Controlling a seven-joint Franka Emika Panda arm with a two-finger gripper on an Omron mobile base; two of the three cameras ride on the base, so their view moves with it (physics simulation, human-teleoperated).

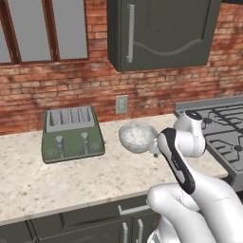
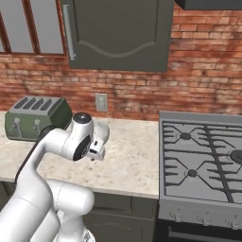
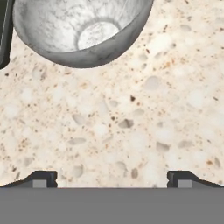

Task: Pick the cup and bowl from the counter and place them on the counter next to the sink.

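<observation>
Across the beige speckled stone surface (image 1: 71, 175), between the green four-slot toaster (image 1: 71, 132) on one side and the grey gas stove top (image 2: 203, 160) on the other, the white arm reaches down over bare stone. Just beside its wrist stands the round, deep, silvery-grey bowl (image 1: 137, 137), upright, pale mottled inside facing up. In the hand view the bowl (image 3: 83, 30) lies ahead of the end effector (image 3: 111, 178), off toward the left fingertip (image 3: 41, 179). The two tips stand spread wide with nothing but stone between them. Judging by this, the coming move is a short advance over the near rim.
</observation>
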